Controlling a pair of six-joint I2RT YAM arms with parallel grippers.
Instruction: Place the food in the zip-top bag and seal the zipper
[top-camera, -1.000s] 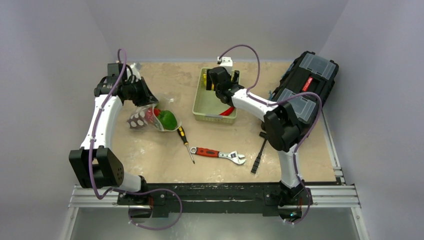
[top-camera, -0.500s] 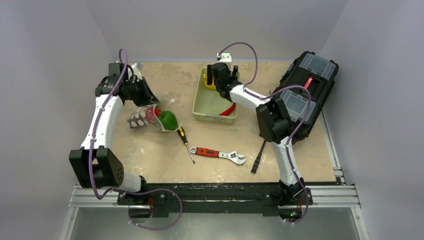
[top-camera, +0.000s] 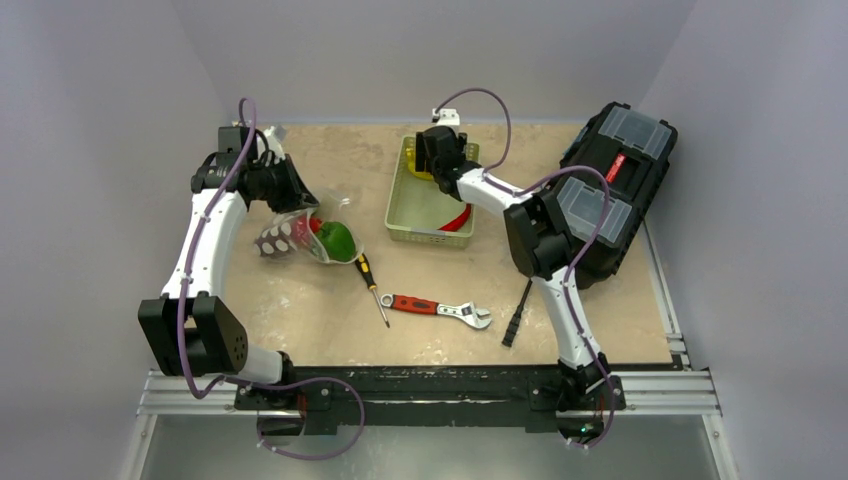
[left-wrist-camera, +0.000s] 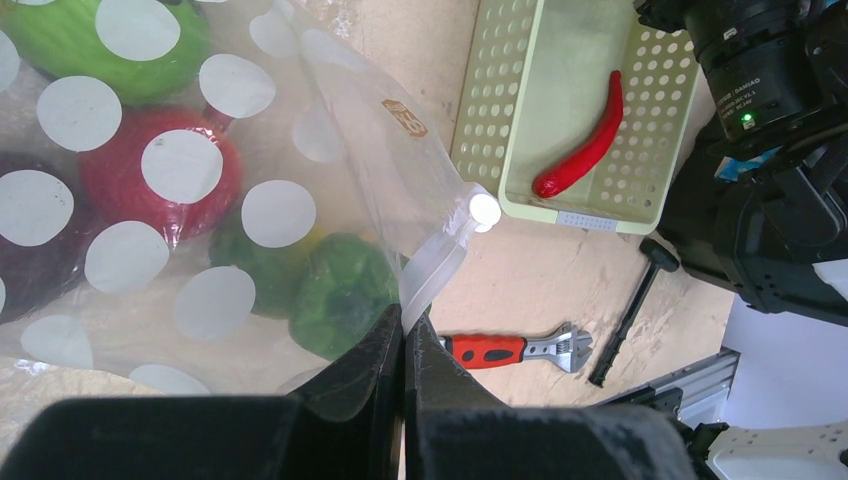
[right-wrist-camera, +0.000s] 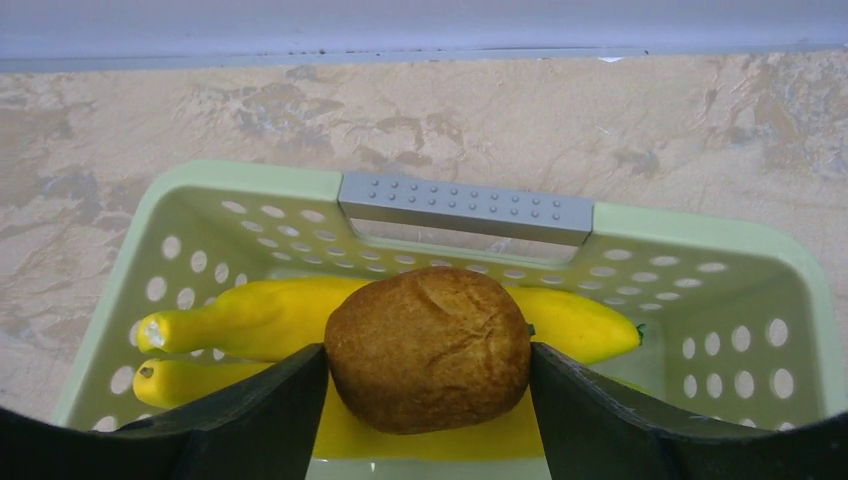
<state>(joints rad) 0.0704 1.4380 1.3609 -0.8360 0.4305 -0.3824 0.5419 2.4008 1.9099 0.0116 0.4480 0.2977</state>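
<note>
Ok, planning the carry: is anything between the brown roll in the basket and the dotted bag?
Nothing visible lies between them. The roll, in the right gripper, only has the basket wall to clear; the left gripper holds the bag.

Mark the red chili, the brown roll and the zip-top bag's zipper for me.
red chili (left-wrist-camera: 598, 140): left wrist view, middle of its body.
brown roll (right-wrist-camera: 428, 345): right wrist view, centre of its crust.
zipper (left-wrist-camera: 435, 265): left wrist view, middle of the pale strip.
</note>
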